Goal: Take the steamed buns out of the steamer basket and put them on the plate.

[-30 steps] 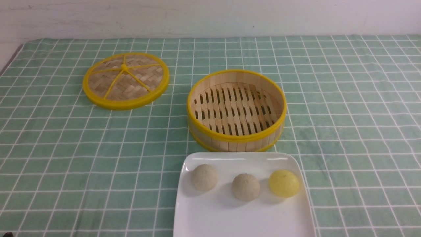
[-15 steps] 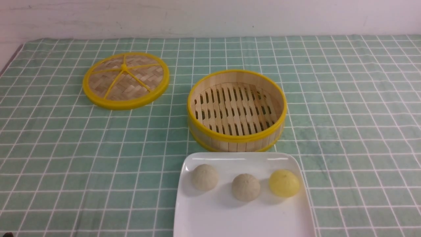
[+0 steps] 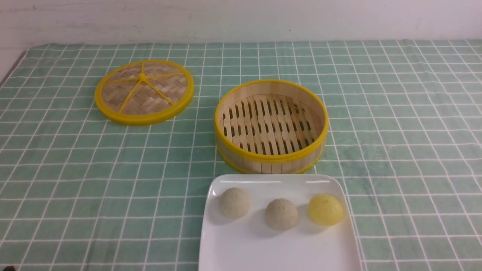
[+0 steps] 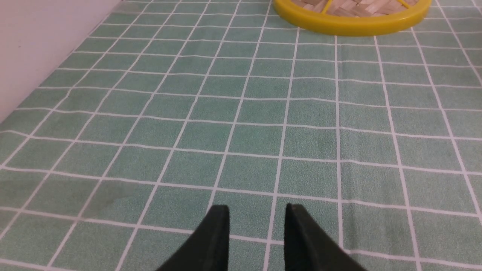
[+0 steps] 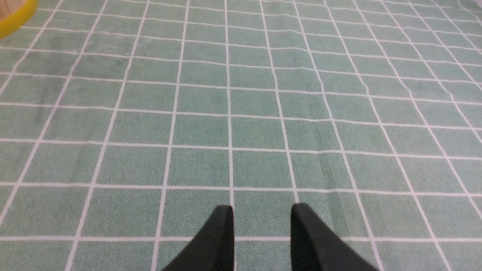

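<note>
Three steamed buns sit in a row on the white plate (image 3: 241,248) at the table's near edge: a beige one (image 3: 234,202), a second beige one (image 3: 281,213) and a pale yellow one (image 3: 325,209). Just behind the plate stands the steamer basket (image 3: 271,155), its slatted floor bare. Neither arm shows in the front view. In the left wrist view my left gripper (image 4: 257,209) hangs open over bare cloth, nothing between its black fingers. My right gripper (image 5: 262,209) is likewise open over bare cloth in the right wrist view.
The flat woven lid (image 3: 144,91) with yellow rim lies at the back left, its edge also showing as the lid (image 4: 350,17) ahead of the left gripper. A green checked cloth (image 3: 395,131) covers the table. A white wall runs behind.
</note>
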